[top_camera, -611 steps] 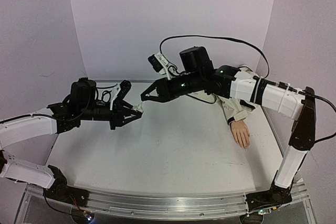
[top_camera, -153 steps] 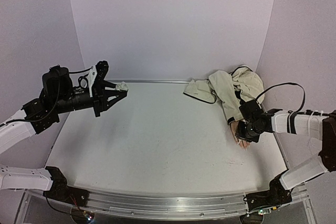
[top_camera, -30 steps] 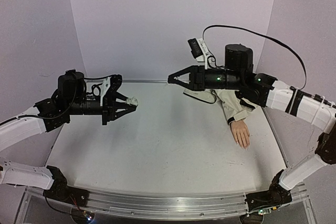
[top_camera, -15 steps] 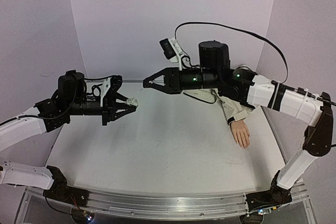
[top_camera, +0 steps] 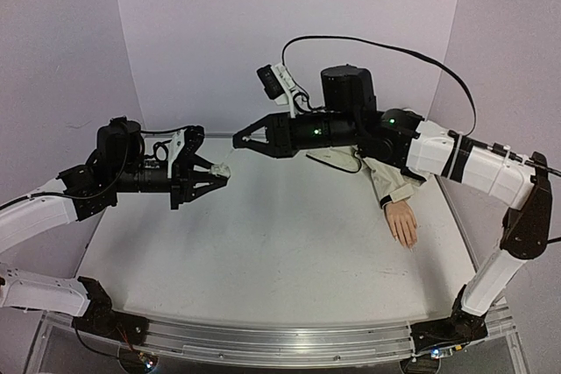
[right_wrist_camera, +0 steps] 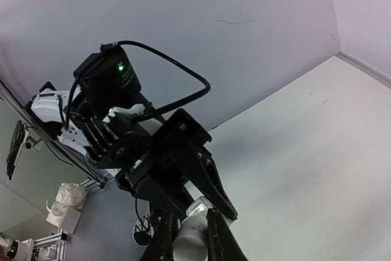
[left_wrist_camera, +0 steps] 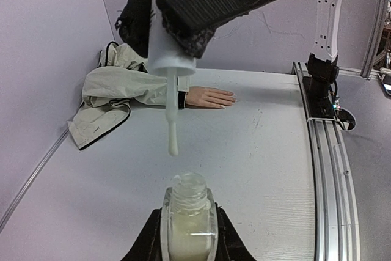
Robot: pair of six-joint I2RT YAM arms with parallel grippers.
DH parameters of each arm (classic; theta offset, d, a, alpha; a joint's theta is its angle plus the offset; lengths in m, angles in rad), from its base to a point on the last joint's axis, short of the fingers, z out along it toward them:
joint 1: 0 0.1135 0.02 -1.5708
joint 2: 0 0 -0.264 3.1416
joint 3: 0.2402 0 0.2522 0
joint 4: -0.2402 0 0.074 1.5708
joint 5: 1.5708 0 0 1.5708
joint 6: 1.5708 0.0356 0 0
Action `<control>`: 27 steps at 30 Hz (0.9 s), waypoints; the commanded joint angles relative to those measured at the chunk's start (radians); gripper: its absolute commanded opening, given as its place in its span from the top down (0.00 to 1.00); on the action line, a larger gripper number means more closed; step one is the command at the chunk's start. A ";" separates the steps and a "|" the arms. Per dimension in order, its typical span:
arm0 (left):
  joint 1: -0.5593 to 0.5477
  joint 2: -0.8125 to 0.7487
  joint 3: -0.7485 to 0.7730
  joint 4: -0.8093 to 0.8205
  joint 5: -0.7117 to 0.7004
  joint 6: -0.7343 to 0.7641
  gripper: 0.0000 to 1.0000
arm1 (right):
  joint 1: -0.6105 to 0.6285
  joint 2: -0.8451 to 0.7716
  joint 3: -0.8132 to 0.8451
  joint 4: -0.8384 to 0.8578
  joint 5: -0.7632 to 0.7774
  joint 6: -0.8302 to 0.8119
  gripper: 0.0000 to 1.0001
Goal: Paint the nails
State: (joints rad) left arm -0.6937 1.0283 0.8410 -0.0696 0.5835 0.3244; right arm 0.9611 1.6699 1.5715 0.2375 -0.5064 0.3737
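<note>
My left gripper (top_camera: 213, 178) is shut on a small clear bottle of pale polish (left_wrist_camera: 188, 218), open at the neck, held above the table at the left. My right gripper (top_camera: 237, 141) is shut on the white cap with its brush (left_wrist_camera: 173, 131). The brush tip hangs just above the bottle's mouth, apart from it. In the right wrist view the cap (right_wrist_camera: 191, 235) sits between my fingers, with the bottle right behind it. The peach mannequin hand (top_camera: 404, 222) lies palm down at the right, with its beige sleeve (top_camera: 389, 181); it also shows in the left wrist view (left_wrist_camera: 209, 97). Its nails are too small to make out.
The beige jacket (left_wrist_camera: 119, 88) is bunched at the table's back right corner. A black cable (top_camera: 377, 44) loops above the right arm. Lilac walls (top_camera: 289, 24) close the back and sides. A metal rail (top_camera: 263, 343) runs along the near edge.
My right arm has swung left from above the jacket, bringing the cap and brush up to the bottle's mouth. The left gripper and bottle have stayed still.
</note>
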 commanded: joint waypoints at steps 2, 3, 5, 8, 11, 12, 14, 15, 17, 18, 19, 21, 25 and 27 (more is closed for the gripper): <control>0.002 -0.006 0.009 0.057 0.001 0.008 1.00 | 0.011 0.014 0.052 -0.013 0.028 -0.033 1.00; 0.002 -0.005 0.009 0.056 0.002 0.008 1.00 | 0.011 0.015 0.053 -0.017 0.032 -0.035 1.00; 0.002 -0.003 0.009 0.057 0.002 0.008 1.00 | 0.013 0.019 0.057 -0.022 0.034 -0.037 1.00; 0.002 -0.001 0.008 0.056 0.003 0.005 1.00 | 0.015 0.021 0.064 -0.028 0.032 -0.042 1.00; 0.002 0.000 0.008 0.056 0.001 0.007 1.00 | 0.018 0.018 0.066 -0.029 0.034 -0.047 1.00; 0.002 0.001 0.007 0.056 0.001 0.006 1.00 | 0.019 0.014 0.063 -0.029 0.043 -0.049 1.00; 0.002 0.001 0.009 0.057 0.000 0.008 1.00 | 0.022 -0.002 0.053 -0.027 0.071 -0.053 1.00; 0.001 0.000 0.009 0.057 0.000 0.007 1.00 | 0.022 -0.012 0.048 -0.026 0.086 -0.057 1.00; 0.002 0.001 0.008 0.056 -0.003 0.008 1.00 | 0.022 -0.032 0.031 -0.013 0.101 -0.058 1.00; 0.002 0.002 0.008 0.056 -0.003 0.008 1.00 | 0.022 -0.038 0.027 -0.009 0.099 -0.059 1.00; 0.002 0.002 0.009 0.057 -0.003 0.008 1.00 | 0.023 -0.039 0.027 -0.006 0.090 -0.059 1.00; 0.002 0.003 0.009 0.057 -0.003 0.009 1.00 | 0.024 -0.035 0.031 -0.007 0.073 -0.059 1.00; 0.002 0.004 0.008 0.056 -0.003 0.008 1.00 | 0.029 -0.044 0.008 0.014 0.067 -0.061 1.00; 0.002 0.004 0.007 0.057 -0.005 0.009 1.00 | 0.030 -0.050 0.004 0.019 0.067 -0.063 1.00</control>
State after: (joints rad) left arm -0.6937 1.0340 0.8410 -0.0696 0.5804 0.3244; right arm 0.9806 1.6848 1.5787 0.1879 -0.4286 0.3256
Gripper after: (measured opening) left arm 0.208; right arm 0.158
